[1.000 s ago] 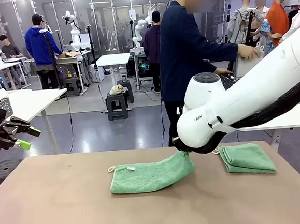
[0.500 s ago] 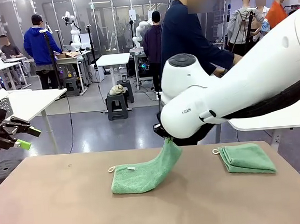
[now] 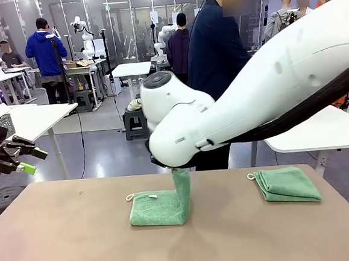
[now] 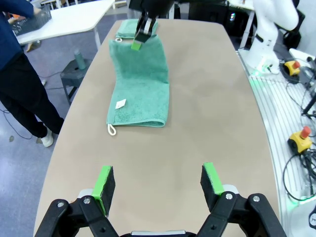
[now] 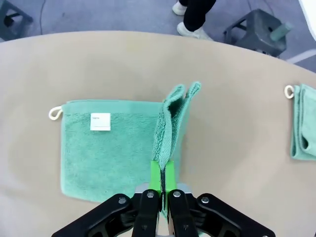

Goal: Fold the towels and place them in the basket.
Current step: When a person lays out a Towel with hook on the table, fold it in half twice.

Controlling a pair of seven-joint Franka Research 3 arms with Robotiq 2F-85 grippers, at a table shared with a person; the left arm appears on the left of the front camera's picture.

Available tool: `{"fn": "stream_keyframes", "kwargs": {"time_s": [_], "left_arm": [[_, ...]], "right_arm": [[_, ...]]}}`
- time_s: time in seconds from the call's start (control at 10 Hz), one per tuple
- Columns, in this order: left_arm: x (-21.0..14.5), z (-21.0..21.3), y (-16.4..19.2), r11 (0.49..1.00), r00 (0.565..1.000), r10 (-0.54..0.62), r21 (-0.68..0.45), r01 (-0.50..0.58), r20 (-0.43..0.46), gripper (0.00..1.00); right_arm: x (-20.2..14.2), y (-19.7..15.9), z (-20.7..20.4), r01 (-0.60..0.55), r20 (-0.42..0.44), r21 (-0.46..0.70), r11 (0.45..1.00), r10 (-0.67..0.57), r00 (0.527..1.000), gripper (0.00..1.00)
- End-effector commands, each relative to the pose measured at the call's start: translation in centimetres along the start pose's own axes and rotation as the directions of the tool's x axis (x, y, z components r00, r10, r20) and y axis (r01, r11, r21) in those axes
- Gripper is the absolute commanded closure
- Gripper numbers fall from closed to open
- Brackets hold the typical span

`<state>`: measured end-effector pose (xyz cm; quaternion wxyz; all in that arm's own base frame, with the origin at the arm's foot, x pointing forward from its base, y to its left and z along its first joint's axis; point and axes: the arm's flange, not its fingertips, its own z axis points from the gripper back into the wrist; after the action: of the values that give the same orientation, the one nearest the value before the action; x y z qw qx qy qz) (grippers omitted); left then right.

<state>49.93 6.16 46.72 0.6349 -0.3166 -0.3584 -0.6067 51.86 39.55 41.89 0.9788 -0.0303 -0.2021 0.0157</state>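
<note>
- The right gripper is pinching its pads together on the towel edge, lifting that end upright.
- The left gripper is hovering with fingers apart, holding nothing.
- Since earlier, the right arm is carrying the lifted edge leftward.
- Two towels: one mid-table, one folded towel right.
- Its white label is unreadable.

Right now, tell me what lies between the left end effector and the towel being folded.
Bare tabletop, per the left wrist view: nothing sits between the open left end effector and the towel.
</note>
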Motion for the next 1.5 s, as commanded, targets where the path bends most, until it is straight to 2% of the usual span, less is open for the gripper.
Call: {"fn": "stream_keyframes", "kwargs": {"time_s": [0.0,0.3,0.8,1.1,1.2,1.4], "left_arm": [[0.1,0.0,-0.2,1.0,1.0,-0.001,0.004,0.001,0.005,0.11],[0.1,0.0,-0.2,1.0,1.0,-0.001,0.004,0.001,0.005,0.11],[0.1,0.0,-0.2,1.0,1.0,-0.001,0.004,0.001,0.005,0.11],[0.1,0.0,-0.2,1.0,1.0,-0.001,0.004,0.001,0.005,0.11],[0.1,0.0,-0.2,1.0,1.0,-0.001,0.004,0.001,0.005,0.11],[0.1,0.0,-0.2,1.0,1.0,-0.001,0.004,0.001,0.005,0.11]], "right_arm": [[0.5,4.3,-0.5,0.035,0.004,-0.021,0.999,-0.035,0.999,1.0],[0.4,8.1,-1.9,0.038,-0.028,-0.051,0.998,-0.04,0.999,1.0],[-0.5,10.3,-5.6,0.051,-0.123,0.017,0.999,-0.048,0.991,1.0],[-1.2,11.2,-6.2,0.032,-0.141,0.053,0.998,-0.025,0.99,1.0],[-1.2,11.2,-6.4,0.049,-0.145,0.062,0.997,-0.04,0.989,0.87],[-1.1,11.1,-6.5,0.061,-0.126,0.073,0.996,-0.051,0.991,0.68]]}}
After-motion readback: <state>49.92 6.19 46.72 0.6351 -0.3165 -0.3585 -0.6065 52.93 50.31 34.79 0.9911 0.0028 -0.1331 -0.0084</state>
